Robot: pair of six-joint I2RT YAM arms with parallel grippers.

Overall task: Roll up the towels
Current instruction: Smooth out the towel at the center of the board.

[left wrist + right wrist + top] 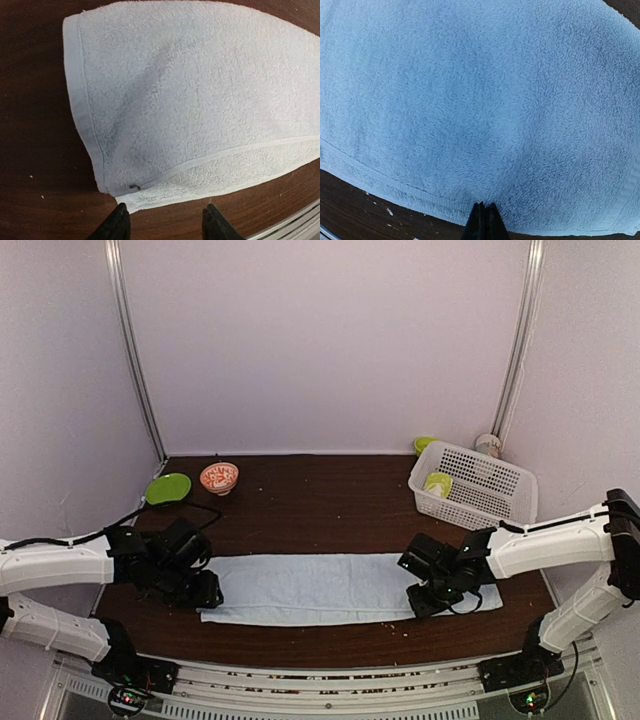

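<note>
The dark brown worktop [320, 505] sits inside pale lilac walls, and your landmark on it is the white basket [500, 490] at the back right. The pale blue towel [320, 588] lies flat on the near side of that basket. Its long axis runs sideways, from just in front of the basket away to the left, so the 2 short ends each face 1 arm. The right pincer [483, 220] is at the end nearest the basket, over the near hem, with its fingers pressed together. You cannot tell from the wrist view whether any cloth is caught between them. The left pincer [165, 225] is at the end farthest from the basket, its fingers spread. The towel's near corner lies just ahead of them, a little toward the left finger, touching neither. That corner shows 2 layers, with a lower edge peeking out past the upper hem. Judging by this layout, a roll would travel along the long axis. The left arm looks better placed to start, since its pincer is already spread at a free short end, pointing mostly straight down.
</note>
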